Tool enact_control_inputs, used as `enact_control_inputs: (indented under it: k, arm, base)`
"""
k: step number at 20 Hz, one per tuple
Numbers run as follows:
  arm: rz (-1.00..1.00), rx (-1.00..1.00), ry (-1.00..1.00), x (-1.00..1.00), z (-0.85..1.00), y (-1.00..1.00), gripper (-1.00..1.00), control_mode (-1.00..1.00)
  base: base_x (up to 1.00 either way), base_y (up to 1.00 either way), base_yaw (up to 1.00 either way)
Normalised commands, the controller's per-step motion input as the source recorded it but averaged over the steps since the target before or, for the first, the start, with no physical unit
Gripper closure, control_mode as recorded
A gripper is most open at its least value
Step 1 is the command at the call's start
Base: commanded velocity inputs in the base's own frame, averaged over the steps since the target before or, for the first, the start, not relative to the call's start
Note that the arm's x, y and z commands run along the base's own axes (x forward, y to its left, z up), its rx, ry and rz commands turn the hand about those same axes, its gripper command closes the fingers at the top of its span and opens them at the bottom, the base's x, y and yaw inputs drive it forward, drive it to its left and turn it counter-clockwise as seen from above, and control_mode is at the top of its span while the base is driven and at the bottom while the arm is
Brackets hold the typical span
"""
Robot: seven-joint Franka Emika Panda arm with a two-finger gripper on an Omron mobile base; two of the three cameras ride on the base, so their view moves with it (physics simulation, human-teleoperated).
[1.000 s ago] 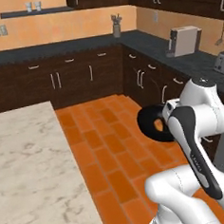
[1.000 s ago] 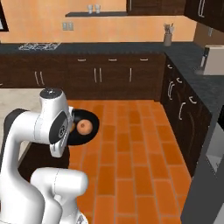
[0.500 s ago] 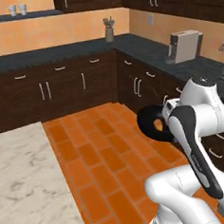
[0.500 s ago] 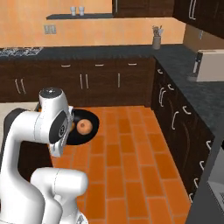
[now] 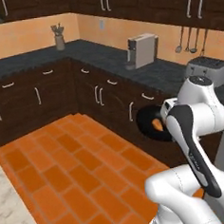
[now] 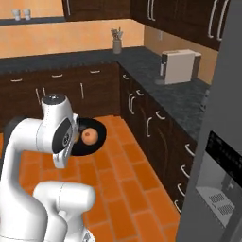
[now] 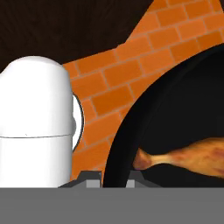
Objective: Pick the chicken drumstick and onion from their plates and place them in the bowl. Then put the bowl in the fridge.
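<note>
My fingers [image 7: 114,176] are clamped on the near rim of the glossy black round bowl [image 7: 175,109], golden-brown drumstick [image 7: 183,157] and orange-brown onion [image 6: 89,136] inside; next, approach the tall grey steel fridge [image 6: 222,156].

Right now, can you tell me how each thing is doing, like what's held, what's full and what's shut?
gripper: shut on the bowl's rim.
bowl: held up off the floor, carrying food.
onion: inside the bowl.
chicken drumstick: lying in the bowl.
fridge: door shut.
cabinet doors: all shut.
</note>
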Motion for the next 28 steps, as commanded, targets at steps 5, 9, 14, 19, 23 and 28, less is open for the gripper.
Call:
enact_control_inputs:
  k: [5,9,14,19,23,28]
  arm:
    - [0.0,0.0,0.0,0.0,0.0,0.0,1.0,1.0]
    - [0.0,0.0,0.0,0.0,0.0,0.0,1.0,1.0]
    - [0.0,0.0,0.0,0.0,0.0,0.0,1.0,1.0]
    - [0.0,0.0,0.0,0.0,0.0,0.0,1.0,1.0]
    - [0.0,0.0,0.0,0.0,0.0,0.0,1.0,1.0]
    - [0.0,0.0,0.0,0.0,0.0,0.0,1.0,1.0]
  base:
    - [-0.16,0.63,-0.67]
    - [-0.41,0.05,-0.86]
    - [-0.51,0.0,-0.89]
    - [-0.56,0.04,-0.87]
    - [-0.54,0.07,-0.86]
    - [-0.04,0.55,-0.66]
